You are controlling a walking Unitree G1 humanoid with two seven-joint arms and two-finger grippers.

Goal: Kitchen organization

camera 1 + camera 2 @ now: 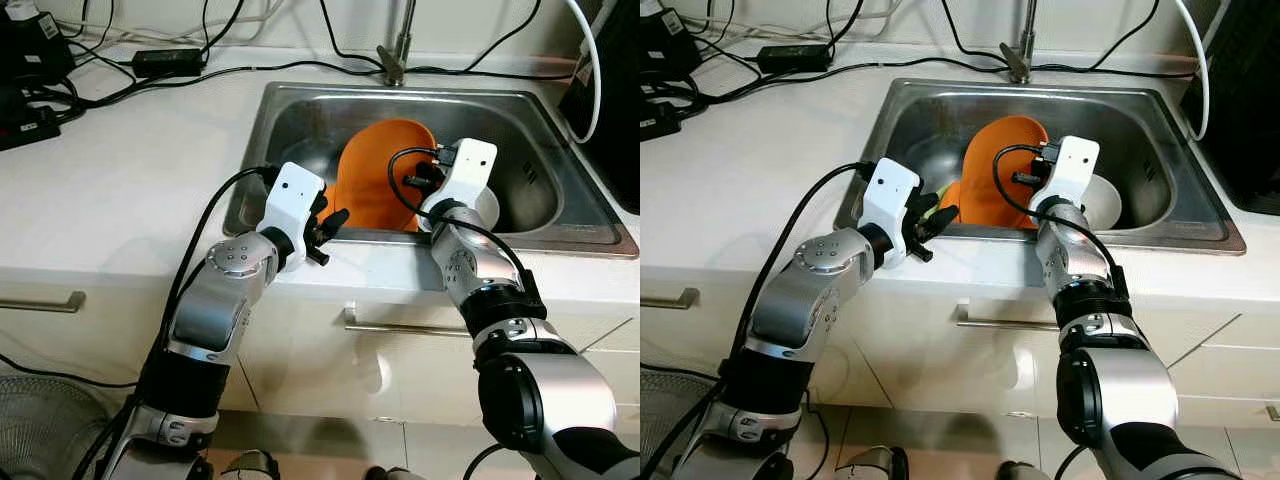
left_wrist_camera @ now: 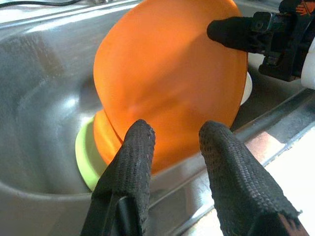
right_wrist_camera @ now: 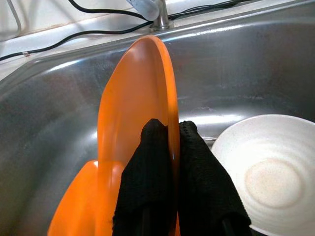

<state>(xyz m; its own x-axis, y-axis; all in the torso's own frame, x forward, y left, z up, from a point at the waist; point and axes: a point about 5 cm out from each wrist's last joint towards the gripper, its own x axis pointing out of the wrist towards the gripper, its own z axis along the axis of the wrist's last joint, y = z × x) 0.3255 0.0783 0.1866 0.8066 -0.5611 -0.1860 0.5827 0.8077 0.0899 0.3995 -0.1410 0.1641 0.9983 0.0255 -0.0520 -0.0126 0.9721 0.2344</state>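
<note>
A large orange plate (image 1: 375,175) stands on edge in the steel sink (image 1: 300,98). My right gripper (image 3: 170,129) is shut on the plate's rim, one finger on each face. My left gripper (image 1: 330,225) hovers open over the sink's front left rim, its fingers (image 2: 133,157) pointing at the plate's inner face with a gap between. Under the plate lie a smaller orange dish (image 3: 74,201) and a light green dish (image 2: 86,157). A white bowl (image 3: 268,172) sits on the sink floor to the right of the plate.
The faucet (image 1: 398,50) rises behind the sink. Black cables and a power adapter (image 1: 165,62) lie on the white counter at the back left. A dark appliance (image 1: 610,100) stands right of the sink. Cabinet drawers with a handle (image 1: 400,325) are below.
</note>
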